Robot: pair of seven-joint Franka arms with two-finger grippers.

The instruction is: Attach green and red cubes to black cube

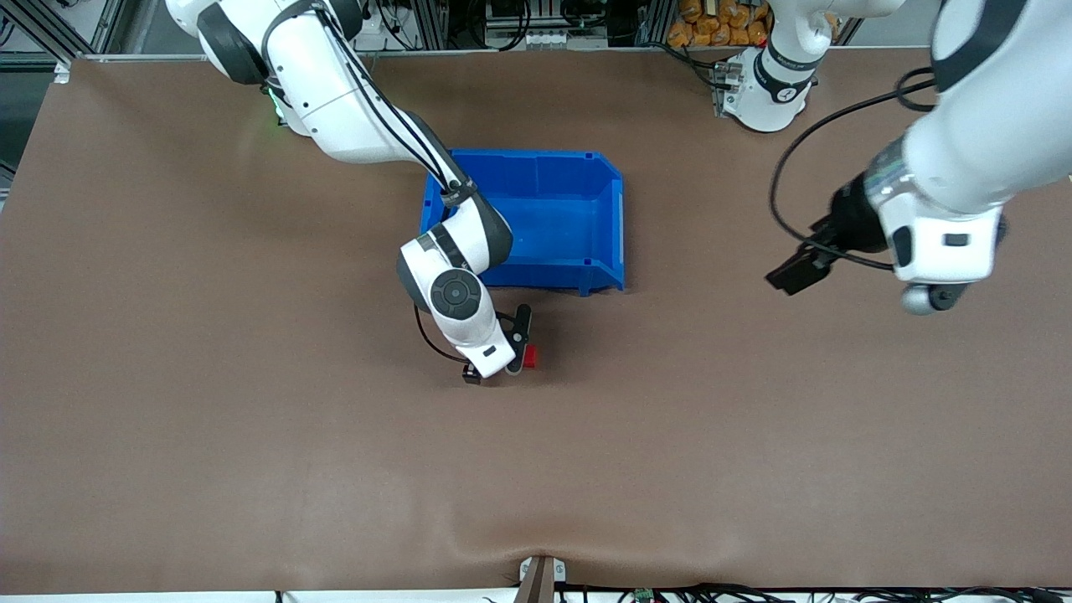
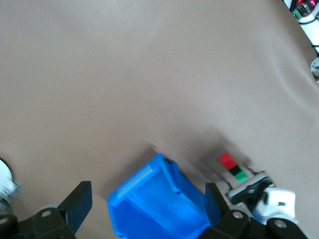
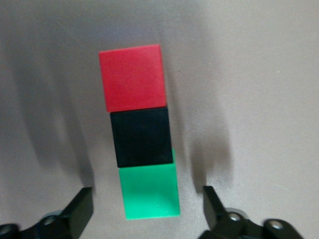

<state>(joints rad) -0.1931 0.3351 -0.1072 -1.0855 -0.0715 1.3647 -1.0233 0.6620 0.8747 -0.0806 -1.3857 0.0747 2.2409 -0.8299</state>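
The red cube [image 3: 132, 77], the black cube [image 3: 142, 137] and the green cube [image 3: 149, 191] lie in one touching row on the table, black in the middle. My right gripper [image 3: 147, 211] is open over the green end, one finger on each side with gaps, touching nothing. In the front view only the red cube [image 1: 530, 358] shows beside the right gripper [image 1: 509, 362], a little nearer the camera than the blue bin; the other two are hidden under the hand. My left gripper [image 2: 144, 204] is open and empty, up in the air [image 1: 804, 266] toward the left arm's end. The left wrist view shows the row [image 2: 233, 169] far off.
An empty blue bin [image 1: 607, 218] stands at the middle of the table, just farther from the camera than the cubes; it also shows in the left wrist view [image 2: 154, 204]. The brown table [image 1: 251, 419] stretches wide around them.
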